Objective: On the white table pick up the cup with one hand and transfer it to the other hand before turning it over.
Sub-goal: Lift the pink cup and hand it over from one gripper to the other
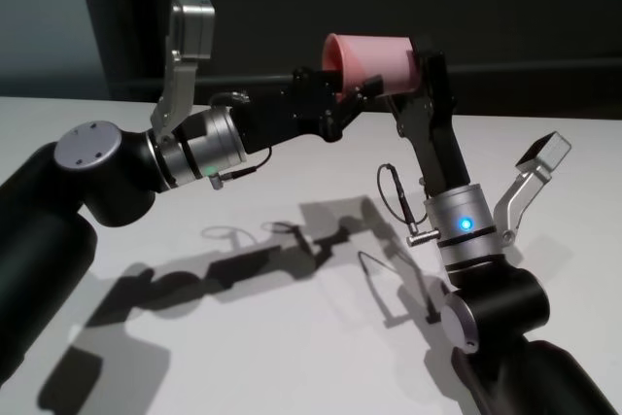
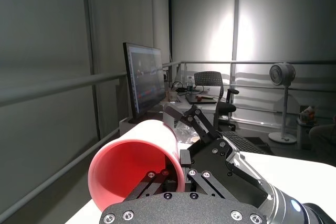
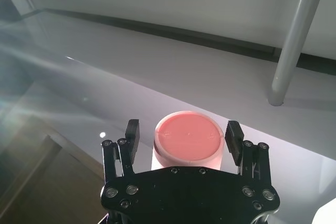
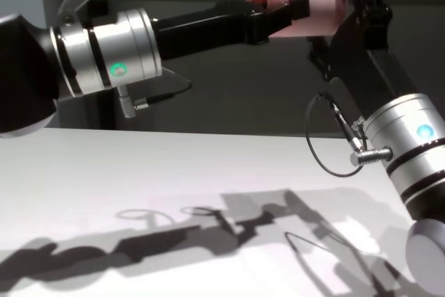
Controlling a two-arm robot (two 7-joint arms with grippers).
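— Two grippers meet high above the white table (image 1: 292, 337); where is the cup (image 1: 374, 63)?
— Lying sideways in the air between them
— Who grips it?
— The left gripper (image 1: 352, 96) pinches its rim wall, one finger inside. The right gripper (image 3: 182, 141) stands spread, its fingers (image 3: 234, 136) flanking the base without touching

A smooth, matt salmon-pink plastic is seen on the cup (image 1: 374, 63), with a faint sheen along its rim. The surface (image 1: 292, 337) is finished in a plain matt white on which shadows are sharply cast. Black matt links with small bright screws are shown on the left hand (image 1: 362, 94) and the right hand (image 3: 181, 142); brushed silver metal is seen on both wrists.
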